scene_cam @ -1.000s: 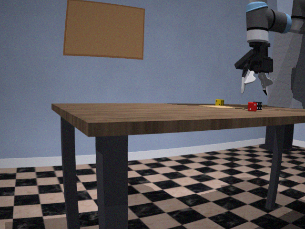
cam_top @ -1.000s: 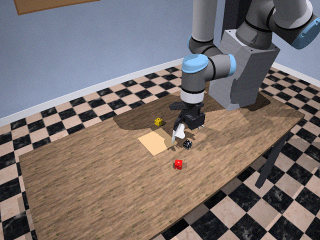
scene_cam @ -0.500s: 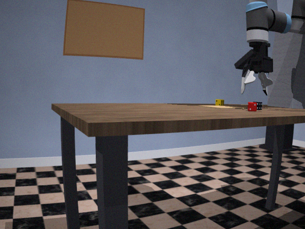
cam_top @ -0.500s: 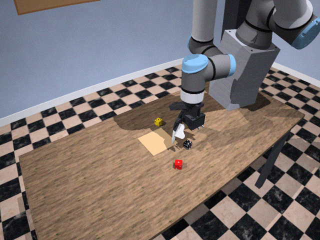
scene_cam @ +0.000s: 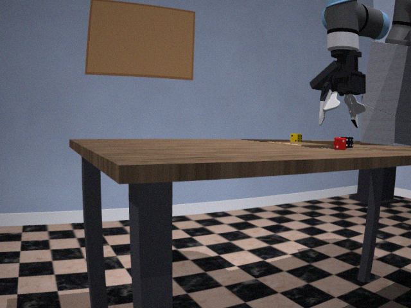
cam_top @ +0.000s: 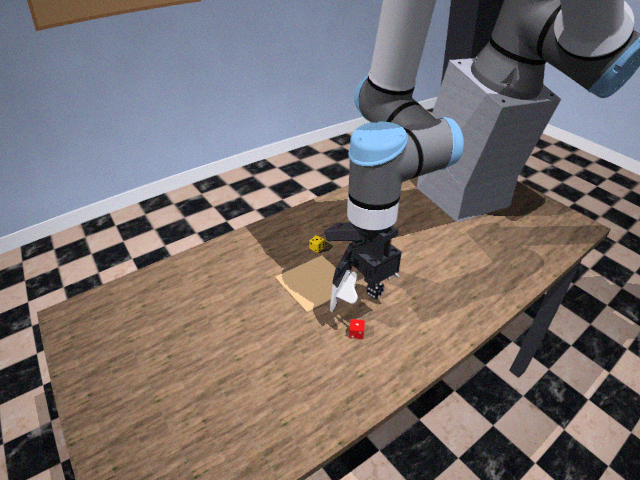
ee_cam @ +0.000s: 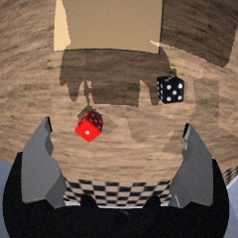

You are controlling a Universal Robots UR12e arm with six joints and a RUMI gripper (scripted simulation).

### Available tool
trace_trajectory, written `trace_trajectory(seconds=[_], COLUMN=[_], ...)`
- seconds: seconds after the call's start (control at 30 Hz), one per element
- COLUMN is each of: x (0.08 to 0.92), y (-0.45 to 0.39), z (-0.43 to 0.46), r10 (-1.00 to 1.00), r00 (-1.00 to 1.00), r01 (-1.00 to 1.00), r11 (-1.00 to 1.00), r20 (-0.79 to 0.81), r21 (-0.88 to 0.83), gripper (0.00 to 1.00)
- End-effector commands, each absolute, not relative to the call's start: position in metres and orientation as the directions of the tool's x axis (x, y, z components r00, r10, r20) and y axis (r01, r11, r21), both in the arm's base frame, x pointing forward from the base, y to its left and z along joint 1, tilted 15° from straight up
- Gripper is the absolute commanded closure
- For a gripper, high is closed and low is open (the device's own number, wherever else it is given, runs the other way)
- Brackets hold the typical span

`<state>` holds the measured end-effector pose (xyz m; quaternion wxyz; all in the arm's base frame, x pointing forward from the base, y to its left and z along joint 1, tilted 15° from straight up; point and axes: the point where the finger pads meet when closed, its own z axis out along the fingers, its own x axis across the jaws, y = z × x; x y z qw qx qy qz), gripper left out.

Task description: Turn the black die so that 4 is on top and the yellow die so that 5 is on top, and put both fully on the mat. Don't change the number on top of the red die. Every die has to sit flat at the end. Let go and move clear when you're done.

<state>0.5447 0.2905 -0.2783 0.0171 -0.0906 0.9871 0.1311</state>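
White-tipped fingers spread wide, the black two-jaw gripper (cam_top: 357,293) (scene_cam: 338,125) (ee_cam: 118,121) of a UR12e hangs above a wooden table (cam_top: 196,330) (scene_cam: 185,151) (ee_cam: 129,164), holding nothing. Below it, right of center in the top view, the black die (cam_top: 375,290) (scene_cam: 349,142) (ee_cam: 171,90) sits off the mat. The red die (cam_top: 356,329) (scene_cam: 340,143) (ee_cam: 89,127), lower in that frame, shows a single pip on top. Left of the gripper lies the tan mat (cam_top: 309,283) (ee_cam: 109,25), with the yellow die (cam_top: 316,243) (scene_cam: 295,137) just beyond its upper edge, also off it. Neither die has been placed; the work appears to stand at the approach to a first pick, probably the black one. That next move calls for lining the fingers up over the black die and descending without brushing the red, then gripping sides that allow the turn to 4.

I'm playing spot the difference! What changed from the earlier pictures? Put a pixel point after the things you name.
The open gripper (cam_top: 364,294) (scene_cam: 338,125) (ee_cam: 118,121) moved a little toward the red die (cam_top: 356,329) (scene_cam: 339,143) (ee_cam: 89,127). Its shadow now covers most of the mat (cam_top: 310,279) (scene_cam: 280,142) (ee_cam: 109,25). Nothing was grabbed or let go. The red die, black die (cam_top: 374,290) (scene_cam: 349,142) (ee_cam: 171,90) and yellow die (cam_top: 316,243) (scene_cam: 295,137) stayed put.
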Motion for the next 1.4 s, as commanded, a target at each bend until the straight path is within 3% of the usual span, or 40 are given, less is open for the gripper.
trace_trajectory(seconds=[0.0,1.37], x=[0.570,0.582], y=[0.311,0.321], z=[-0.274,-0.271], r10=[-0.174,-0.174], r00=[-0.983,-0.983], r01=[-0.182,-0.182], r11=[0.950,0.950], r20=[-0.055,-0.055], r21=[0.255,0.255], gripper=[0.00,0.00])
